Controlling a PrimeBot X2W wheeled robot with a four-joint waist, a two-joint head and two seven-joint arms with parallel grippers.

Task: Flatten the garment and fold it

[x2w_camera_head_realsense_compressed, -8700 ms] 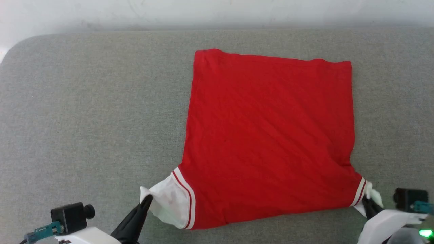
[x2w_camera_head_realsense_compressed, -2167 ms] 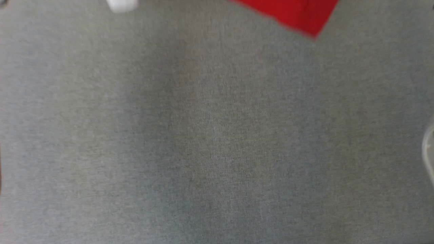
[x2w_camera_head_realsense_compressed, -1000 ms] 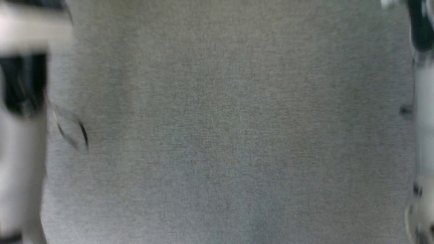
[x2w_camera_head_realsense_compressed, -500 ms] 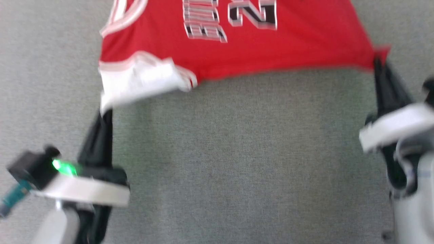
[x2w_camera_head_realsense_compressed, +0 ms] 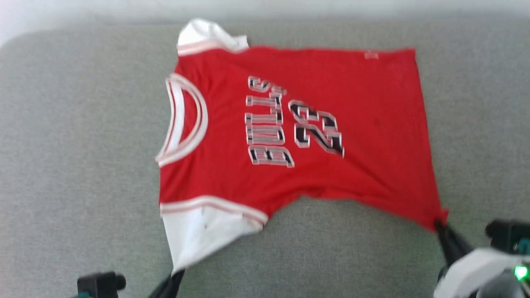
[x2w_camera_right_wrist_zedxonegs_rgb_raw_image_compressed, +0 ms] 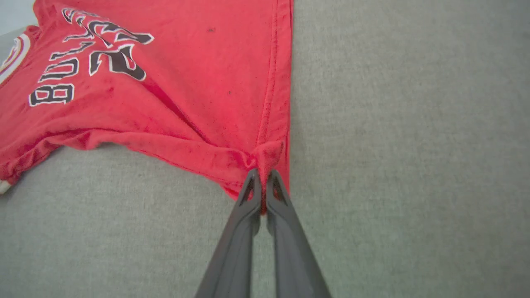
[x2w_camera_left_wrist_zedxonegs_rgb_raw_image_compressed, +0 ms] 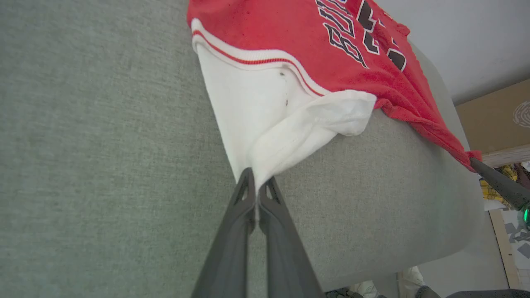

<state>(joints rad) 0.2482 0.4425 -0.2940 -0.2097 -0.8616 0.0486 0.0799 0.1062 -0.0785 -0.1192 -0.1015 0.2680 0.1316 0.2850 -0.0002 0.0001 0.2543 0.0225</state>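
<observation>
Wide grey woven upholstered surface [x2w_camera_head_realsense_compressed: 83,145] underneath everything, rounded at its far left corner, and spread across it is the red jersey-style T-shirt with white short sleeves [x2w_camera_head_realsense_compressed: 364,136]. It lies front up in the middle of the surface, neck to the robot's left, hem to the right.

The black white-outlined lettering [x2w_camera_head_realsense_compressed: 267,124] runs sideways in the head view and reads "BULLS". Beside it is a two-digit number [x2w_camera_head_realsense_compressed: 316,130]: 23. The red-and-white striped round collar [x2w_camera_head_realsense_compressed: 186,120] lies flat. The body is fairly smooth, with creases fanning towards the near hem corner.

The near white sleeve [x2w_camera_left_wrist_zedxonegs_rgb_raw_image_compressed: 265,107] is drawn out to a point with one edge folded under, while the far white sleeve [x2w_camera_head_realsense_compressed: 207,35] is bunched at the back edge.

The left gripper [x2w_camera_left_wrist_zedxonegs_rgb_raw_image_compressed: 256,182] is pinched tight on the tip of that near sleeve. In the head view it is cut off by the bottom edge. The right gripper [x2w_camera_right_wrist_zedxonegs_rgb_raw_image_compressed: 261,178] is clamped on the near hem corner, red cloth puckered between its dark fingers.

There is a small pale tag [x2w_camera_head_realsense_compressed: 371,54] at the far hem corner, its print unreadable, and tiny dark specks [x2w_camera_left_wrist_zedxonegs_rgb_raw_image_compressed: 285,101] on the near sleeve.
</observation>
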